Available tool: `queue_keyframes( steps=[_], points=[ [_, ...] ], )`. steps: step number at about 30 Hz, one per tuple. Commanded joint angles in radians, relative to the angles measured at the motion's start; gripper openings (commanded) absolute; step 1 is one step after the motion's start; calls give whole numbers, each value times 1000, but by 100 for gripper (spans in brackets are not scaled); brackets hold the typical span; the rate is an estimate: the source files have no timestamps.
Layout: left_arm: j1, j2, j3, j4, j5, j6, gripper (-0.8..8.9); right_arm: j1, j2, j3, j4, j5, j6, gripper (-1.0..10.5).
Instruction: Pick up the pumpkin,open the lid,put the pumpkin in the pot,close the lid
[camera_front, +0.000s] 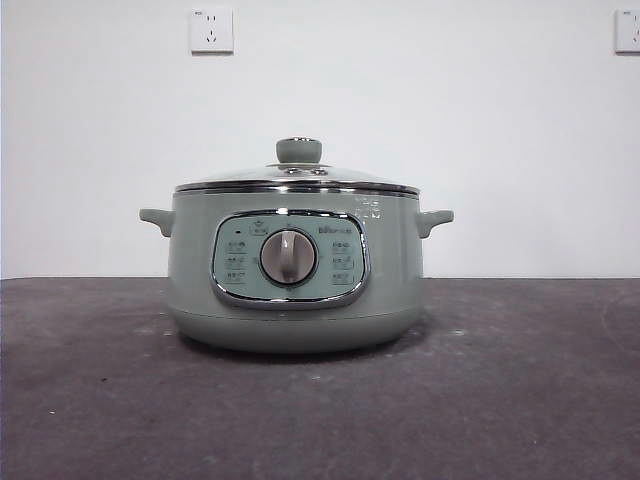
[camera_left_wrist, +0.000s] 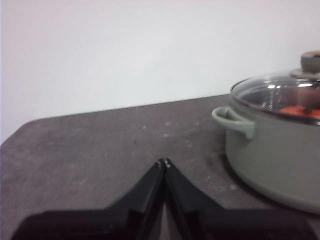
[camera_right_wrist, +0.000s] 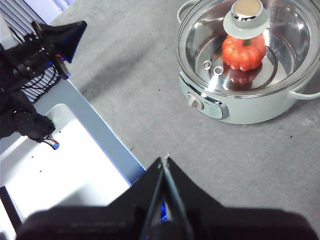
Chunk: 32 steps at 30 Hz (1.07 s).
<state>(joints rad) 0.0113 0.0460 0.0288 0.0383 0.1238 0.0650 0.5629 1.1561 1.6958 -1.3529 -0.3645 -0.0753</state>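
**Setting: robot test bench in a lab-type room**

A bare white wall (camera_front: 400, 100) stands behind the far edge of a dark grey, speckled worktop (camera_front: 500, 380), with two white power sockets (camera_front: 211, 29) mounted high on it. No kitchen fittings surround the pot (camera_front: 295, 270); it stands alone on the worktop. The right wrist view shows, past the worktop's edge, a white equipment frame (camera_right_wrist: 75, 165) with exposed black cabling (camera_right_wrist: 27, 75) and a second black tool (camera_right_wrist: 62, 37).
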Motion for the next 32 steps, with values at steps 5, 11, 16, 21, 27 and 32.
queue_keyframes(
  steps=[5,11,16,21,27,32],
  points=[
    [3,-45,-26,-116,-21,-20,-3,1,-3,-4,-14,1,-2,1],
    [3,-45,-26,-219,-18,-21,-3,1,-3,-4,-14,1,-2,1],
    [3,-45,-26,-218,-17,-20,-3,1,-3,-4,-14,1,-2,1],
    [3,-45,-26,-218,-18,-20,-3,1,-3,-4,-14,2,-2,1],
    [3,-45,-26,-218,-19,-20,-3,1,-3,-4,-14,2,-2,1],
    [3,-45,-26,-218,-19,-20,-3,1,-3,-4,-14,2,-2,1]
  ],
)
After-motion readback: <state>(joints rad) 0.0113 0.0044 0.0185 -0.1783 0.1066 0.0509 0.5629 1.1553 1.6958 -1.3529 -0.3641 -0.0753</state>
